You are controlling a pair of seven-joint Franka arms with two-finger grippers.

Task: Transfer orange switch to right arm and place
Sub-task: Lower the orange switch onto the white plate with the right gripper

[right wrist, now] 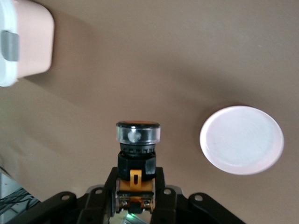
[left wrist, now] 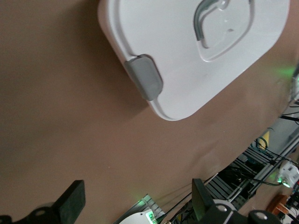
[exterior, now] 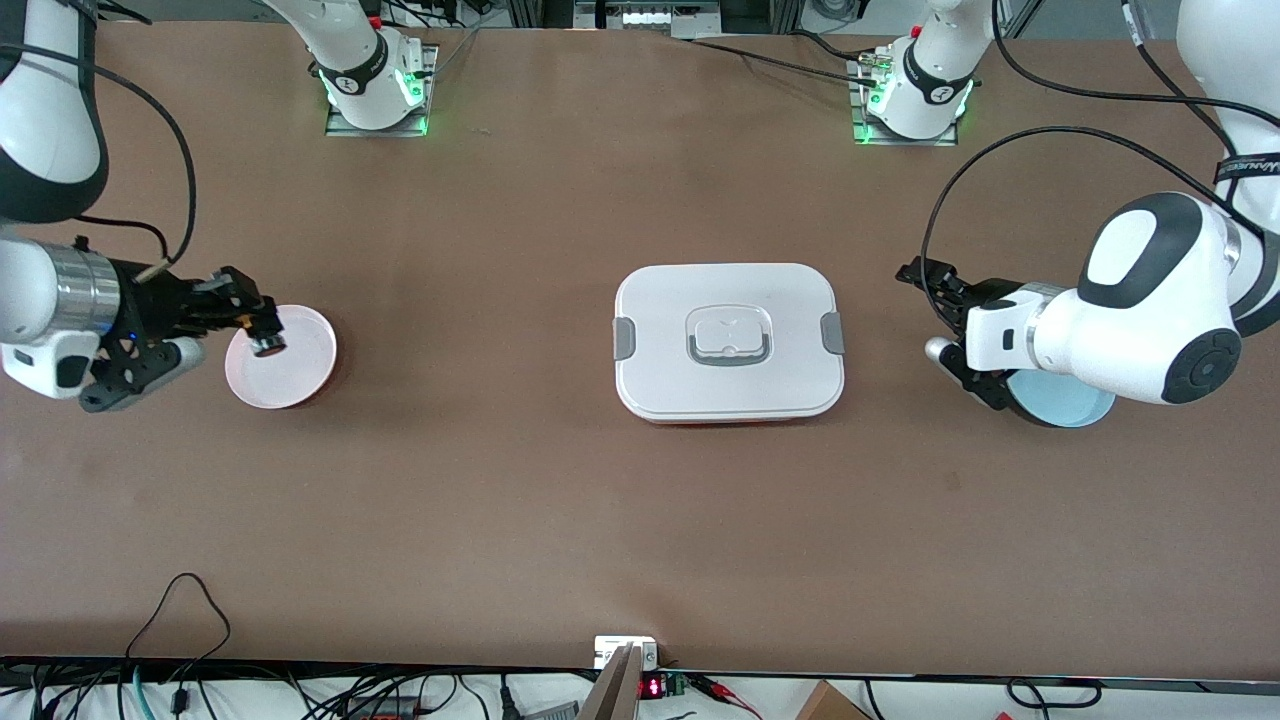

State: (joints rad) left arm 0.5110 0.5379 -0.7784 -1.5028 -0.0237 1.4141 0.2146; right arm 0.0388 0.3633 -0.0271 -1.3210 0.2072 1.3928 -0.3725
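The orange switch [right wrist: 138, 149], black-bodied with a clear collar and an orange cap, sits between the fingers of my right gripper [right wrist: 136, 184], which is shut on its base. In the front view the right gripper [exterior: 262, 335] holds the orange switch [exterior: 268, 345] in the air over the edge of a pink plate [exterior: 300, 370] toward the right arm's end of the table. My left gripper [exterior: 925, 312] hangs open and empty at the left arm's end, beside a blue plate [exterior: 1065, 405]. Bare table shows between its fingers in the left wrist view [left wrist: 138, 193].
A white lidded box [exterior: 728, 340] with grey side clips stands in the middle of the table, also seen as the white box [left wrist: 187, 56] and the box [right wrist: 23, 42] in the wrist views. The pink plate [right wrist: 241, 140] has nothing on it. Cables lie along the table's near edge.
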